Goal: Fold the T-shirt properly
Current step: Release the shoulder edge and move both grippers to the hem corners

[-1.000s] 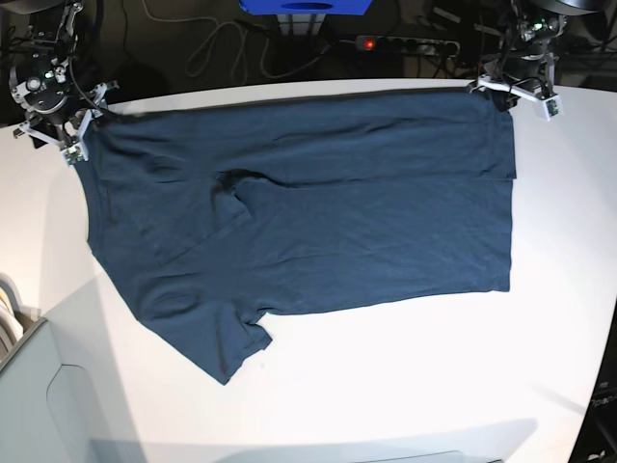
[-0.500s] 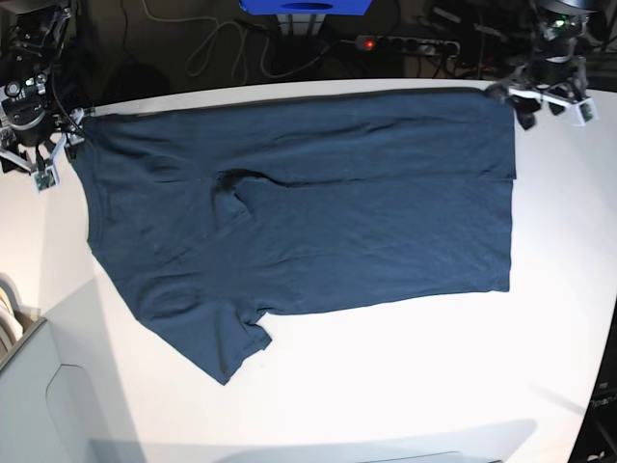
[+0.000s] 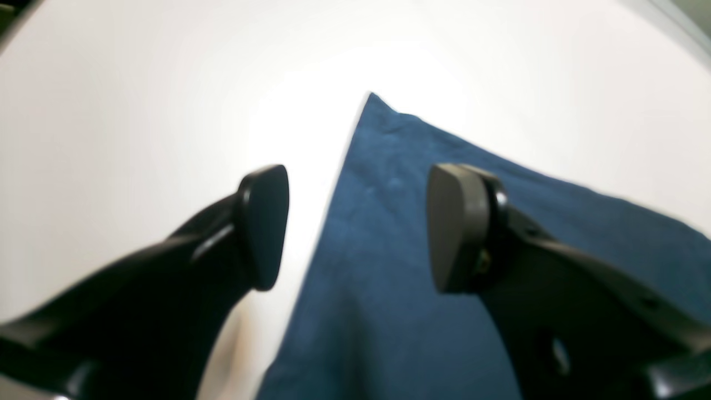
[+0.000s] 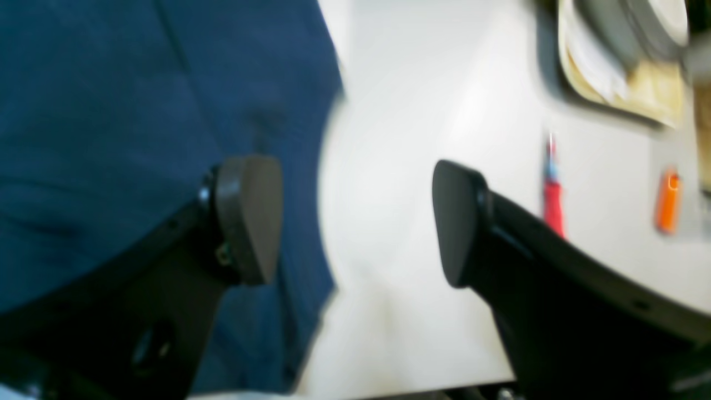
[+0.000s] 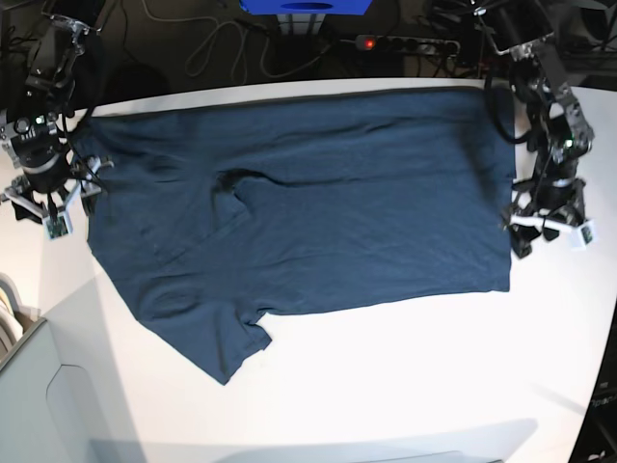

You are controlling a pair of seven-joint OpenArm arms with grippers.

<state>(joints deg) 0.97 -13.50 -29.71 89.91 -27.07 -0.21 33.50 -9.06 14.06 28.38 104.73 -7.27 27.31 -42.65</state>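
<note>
T-shirt (image 5: 308, 203) lies flat (soft, faintly creased cotton).

On my feeds both the left gripper (image 3: 355, 228) and right gripper (image 4: 355, 222) have matte black curved fingers with rounded dark-grey pads (image 3: 450, 228), small screws at the mounts, and white camera brackets (image 5: 549, 227) by the wrists.

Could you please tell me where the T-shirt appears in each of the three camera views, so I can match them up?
Base: the T-shirt lies spread across the middle of the white table.
Left wrist: its corner sits centre-right, between the open left gripper fingers.
Right wrist: it fills the left side, behind the open right gripper.
Shared landmark: the shirt's edge against the white table.
</note>
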